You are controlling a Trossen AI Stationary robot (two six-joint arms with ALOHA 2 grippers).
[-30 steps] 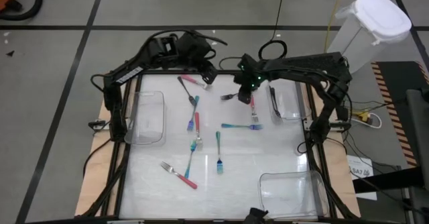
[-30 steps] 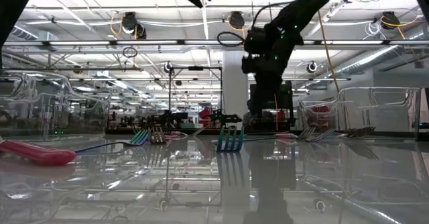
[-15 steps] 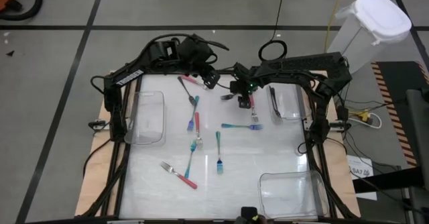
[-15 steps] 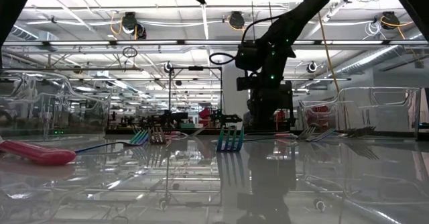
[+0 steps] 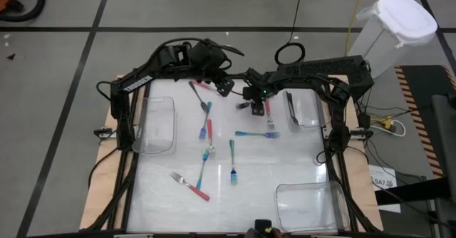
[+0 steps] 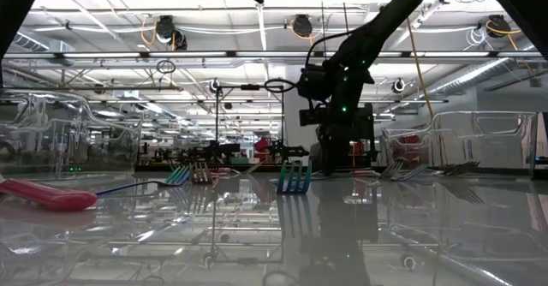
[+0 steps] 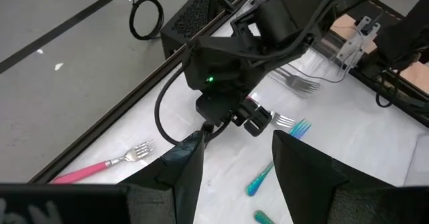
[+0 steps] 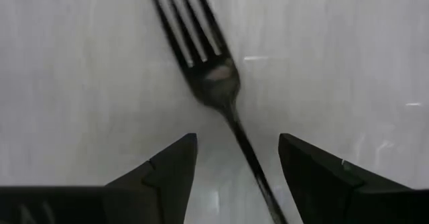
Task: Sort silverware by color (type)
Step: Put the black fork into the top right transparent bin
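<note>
Several forks lie flat on the white table [image 5: 285, 167]: pink ones [image 5: 268, 115] [image 5: 192, 187], teal ones [image 5: 256, 133] [image 5: 232, 159] and black ones [image 5: 197, 92]. My right gripper [image 5: 256, 105] is low over a black fork [image 5: 242, 104] near the far edge. In the right wrist view this gripper [image 8: 238, 143] is open, a finger on each side of that fork's handle [image 8: 247, 147], with the tines [image 8: 191, 23] pointing away. I see no touch. My left gripper [image 5: 225, 86] hangs open [image 7: 234, 143] just left of it, above a pink fork [image 7: 100, 168].
Clear bins sit at the table's left side [image 5: 158, 124], the far right [image 5: 303, 110] and the near right corner [image 5: 310, 202]. The two grippers are close together at the far edge. The table's middle right holds no forks.
My right gripper has come down from well above the table, low over the black fork. My left gripper has shifted slightly toward the near edge. No fork has moved.
</note>
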